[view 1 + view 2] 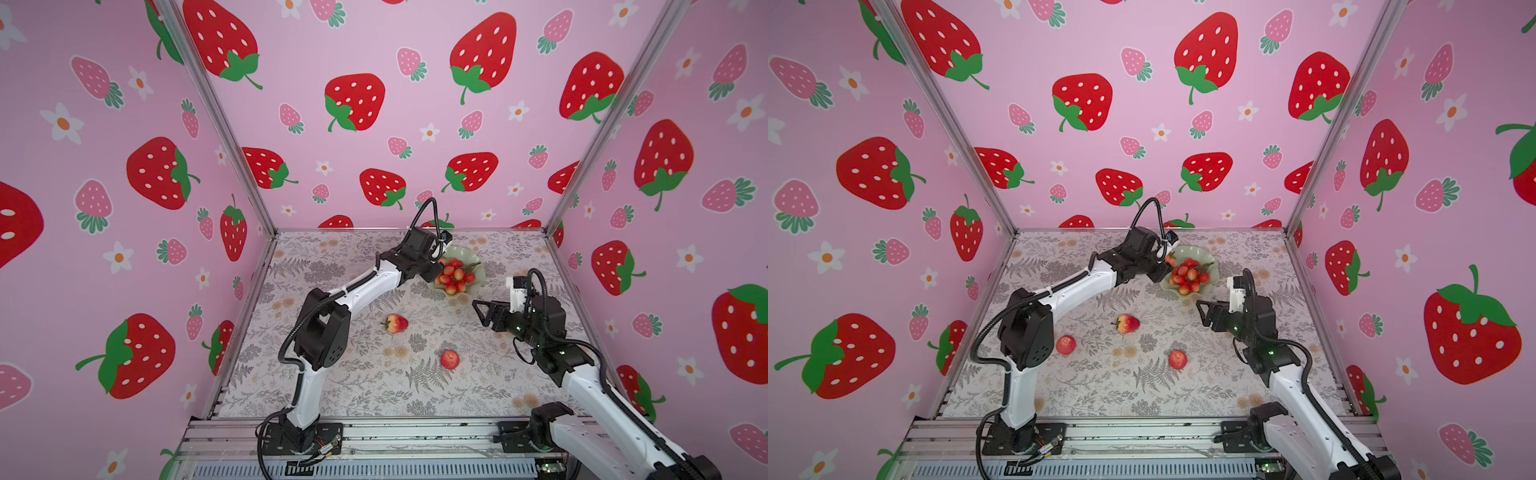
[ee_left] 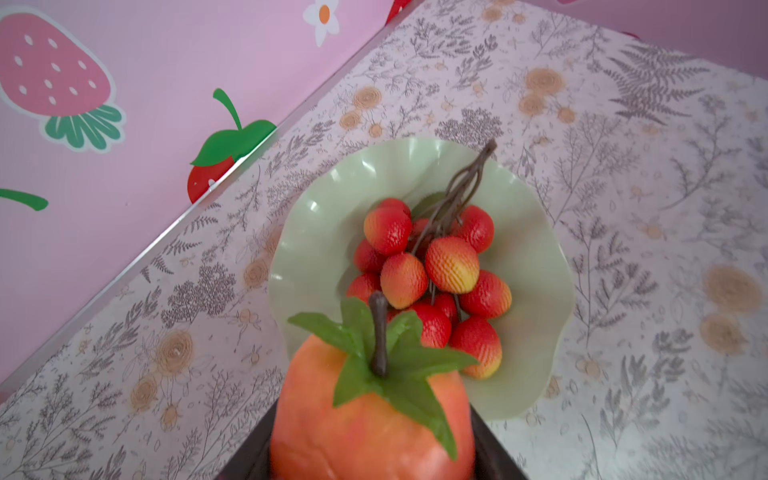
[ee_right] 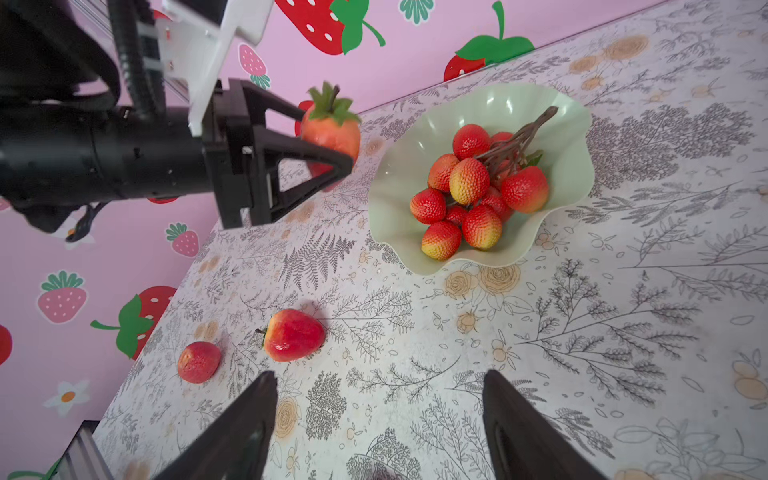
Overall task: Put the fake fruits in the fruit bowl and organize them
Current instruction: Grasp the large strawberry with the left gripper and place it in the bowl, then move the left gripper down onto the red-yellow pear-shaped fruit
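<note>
The pale green, glossy fruit bowl (image 1: 459, 252) with a wavy rim stands toward the back of the table (image 1: 374, 386), a grey floral-printed surface enclosed by pink walls (image 1: 374, 50) printed with strawberries. It holds the cherry bunch (image 3: 473, 187), textured red-yellow fruits on a brown stem. The left gripper (image 3: 329, 137) is clamped on a strawberry (image 3: 330, 129) just beside the bowl's rim and the right gripper (image 3: 379, 376) stands spread and empty nearby, while a second strawberry (image 1: 397, 323) and an apple (image 1: 450, 359) lie on the table in both top views and a second apple (image 1: 1066, 345) shows in only a top view and the right wrist view.
</note>
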